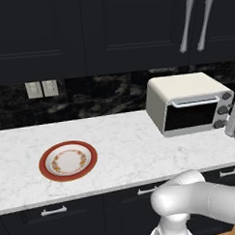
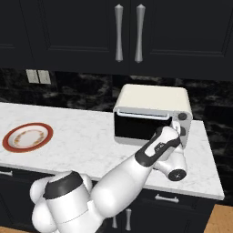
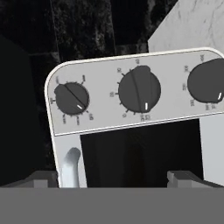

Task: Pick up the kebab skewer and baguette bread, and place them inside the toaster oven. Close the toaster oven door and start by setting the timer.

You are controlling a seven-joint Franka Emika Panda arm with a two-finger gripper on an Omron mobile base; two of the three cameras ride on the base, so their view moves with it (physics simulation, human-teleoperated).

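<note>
The cream-white boxy toaster oven stands far right on the marble counter, door shut. The wide-open gripper faces its rigid, small, round knobs, best pinched across the ridge.

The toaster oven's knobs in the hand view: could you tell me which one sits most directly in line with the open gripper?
The middle knob, largest in full view, lies centred above the gap between the fingertips of the gripper. The small knob sits off to the left and the third knob is cut by the right edge.
</note>
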